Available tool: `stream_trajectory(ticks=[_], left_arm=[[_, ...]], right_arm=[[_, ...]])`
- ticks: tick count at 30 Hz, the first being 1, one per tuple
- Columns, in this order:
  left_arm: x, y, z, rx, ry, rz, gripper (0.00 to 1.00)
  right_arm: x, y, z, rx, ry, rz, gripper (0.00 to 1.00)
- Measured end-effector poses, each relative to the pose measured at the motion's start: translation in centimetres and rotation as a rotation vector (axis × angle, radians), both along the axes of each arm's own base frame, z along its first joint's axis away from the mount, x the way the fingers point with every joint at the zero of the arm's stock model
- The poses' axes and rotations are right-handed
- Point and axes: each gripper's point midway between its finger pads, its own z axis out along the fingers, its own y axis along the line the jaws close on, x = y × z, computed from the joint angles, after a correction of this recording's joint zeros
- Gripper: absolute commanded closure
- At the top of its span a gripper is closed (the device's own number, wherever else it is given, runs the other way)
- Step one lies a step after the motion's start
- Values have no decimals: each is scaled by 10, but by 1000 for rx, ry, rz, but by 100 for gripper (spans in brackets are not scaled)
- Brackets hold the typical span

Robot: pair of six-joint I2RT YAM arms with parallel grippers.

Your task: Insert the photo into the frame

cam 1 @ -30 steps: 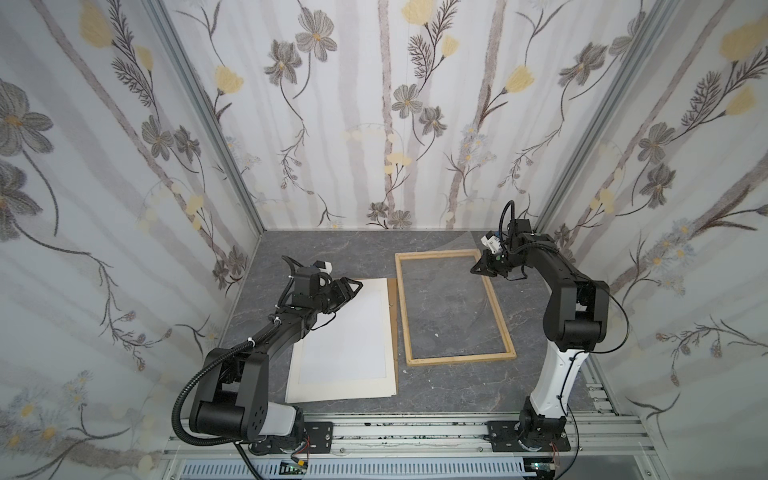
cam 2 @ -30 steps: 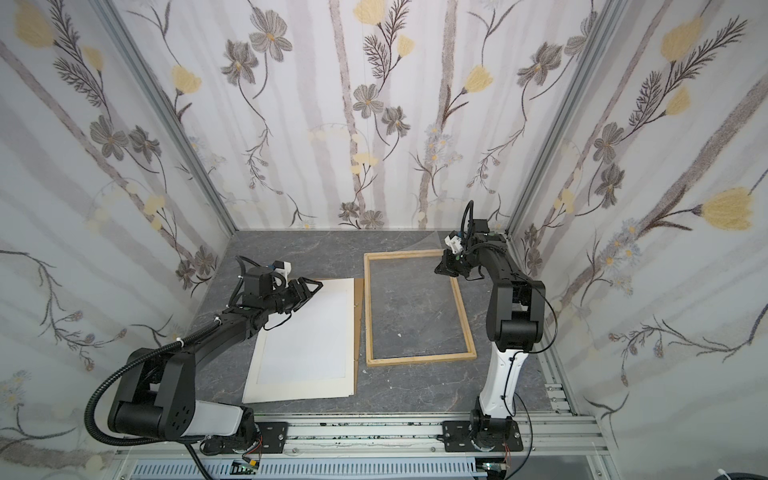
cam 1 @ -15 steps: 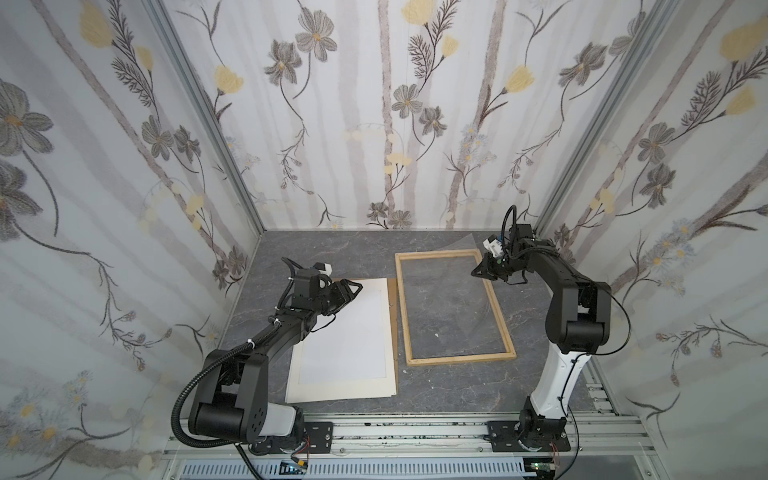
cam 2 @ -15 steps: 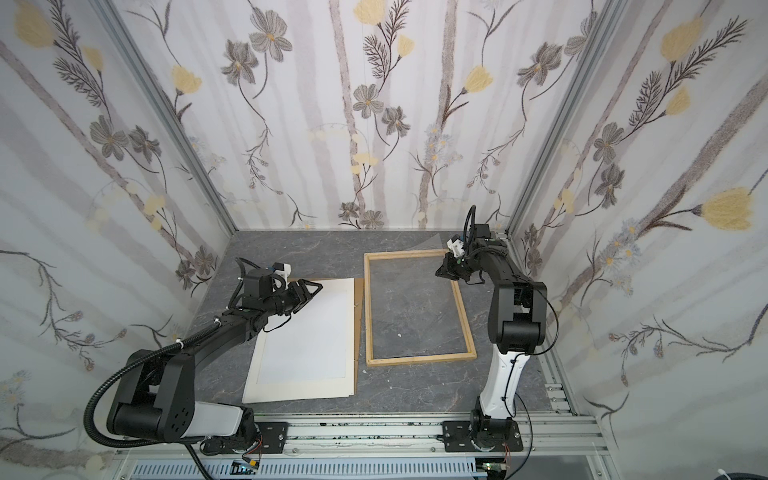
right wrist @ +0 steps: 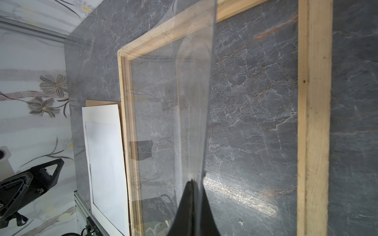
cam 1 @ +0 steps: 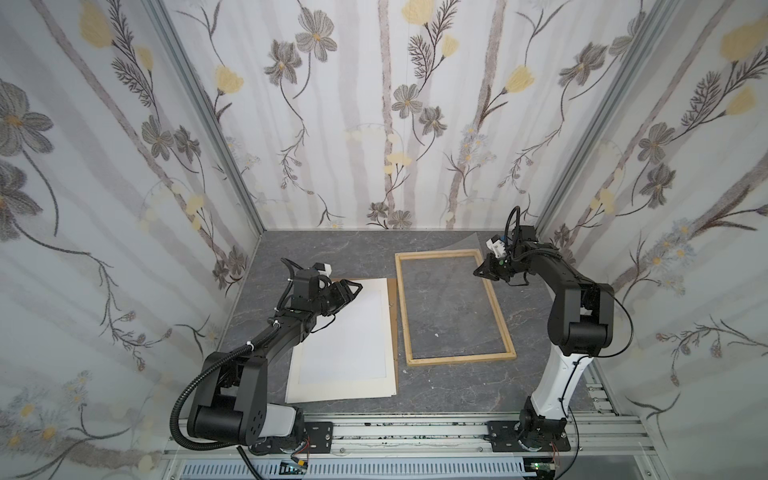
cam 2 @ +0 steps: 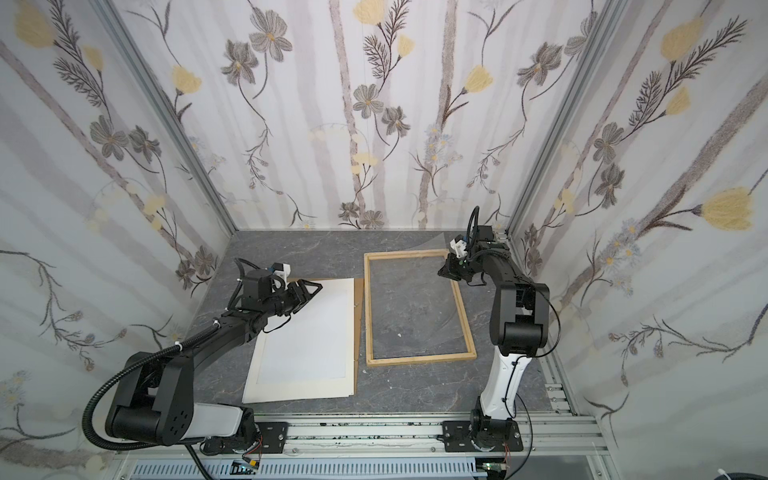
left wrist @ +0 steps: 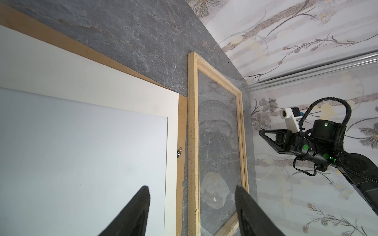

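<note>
The photo (cam 1: 345, 340) (cam 2: 307, 345) lies pale side up on the left of the table, on a brown backing board (cam 1: 394, 332). My left gripper (cam 1: 355, 289) (left wrist: 190, 190) hovers open over the photo's far corner, holding nothing. The pale wooden frame (cam 1: 457, 358) (cam 2: 419, 358) (right wrist: 314, 122) lies flat to the photo's right, with grey tabletop showing through it. My right gripper (cam 1: 477, 272) (right wrist: 192, 180) is above the frame's far right side. It is shut on the edge of a clear sheet (right wrist: 194, 102) (left wrist: 261, 143), which it holds tilted up over the frame.
The backing board's edge carries a small metal clip (left wrist: 36, 152) next to the frame's left strip (left wrist: 192, 143). Flowered walls close in on three sides, and the right one stands near the right arm. A metal rail (cam 1: 415, 428) runs along the table's front.
My right gripper has barely moved with the clear sheet. The left arm, photo and frame have not moved.
</note>
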Motion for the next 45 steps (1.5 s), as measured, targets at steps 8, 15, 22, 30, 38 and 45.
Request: stream_trajectory(ticks=[8, 15, 22, 30, 38, 45], left_arm=[[0, 0, 0, 0, 0, 0, 34], [0, 0, 0, 0, 1, -1, 34], [-1, -1, -2, -3, 5, -7, 34], [1, -2, -5, -4, 14, -10, 34], [1, -3, -4, -8, 11, -15, 34], [2, -3, -8, -9, 22, -14, 34]], right_arm=[[-1, -1, 3, -25, -16, 12, 100], [0, 3, 3, -72, -25, 39, 100], [5, 4, 6, -96, -32, 61, 100], [4, 6, -2, -116, -21, 82, 100], [3, 7, -5, -120, -11, 84, 100], [-2, 7, -10, -118, 1, 85, 100]])
